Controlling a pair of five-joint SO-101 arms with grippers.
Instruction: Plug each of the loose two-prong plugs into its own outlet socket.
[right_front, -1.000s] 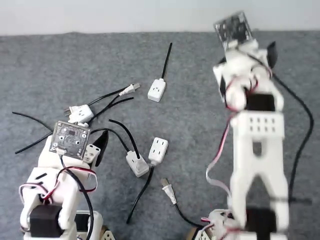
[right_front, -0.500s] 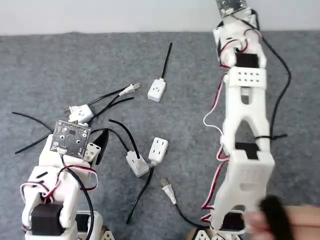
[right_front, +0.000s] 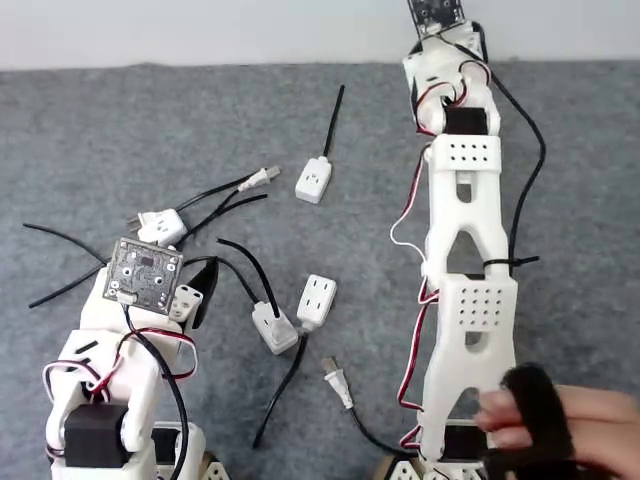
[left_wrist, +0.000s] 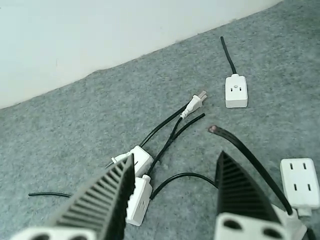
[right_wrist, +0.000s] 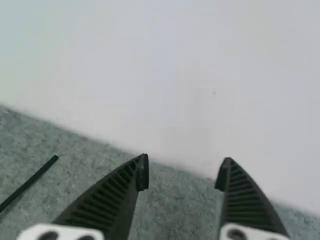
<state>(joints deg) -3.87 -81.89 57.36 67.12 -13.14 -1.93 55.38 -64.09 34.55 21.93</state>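
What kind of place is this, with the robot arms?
Probably a lab or workshop test table: two white robot arms stand on a grey carpet-like mat by a plain white wall, with loose plugs and sockets laid out.

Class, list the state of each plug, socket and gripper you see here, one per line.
Left gripper: fingers open, empty.
Right gripper: fingers open, empty.
Far plug: loose, unplugged.
Near plug: loose, unplugged.
Far socket: empty.
Near socket block: empty.

Overhead looking down, wrist cameras low, facing far wall (right_wrist: 160, 60)
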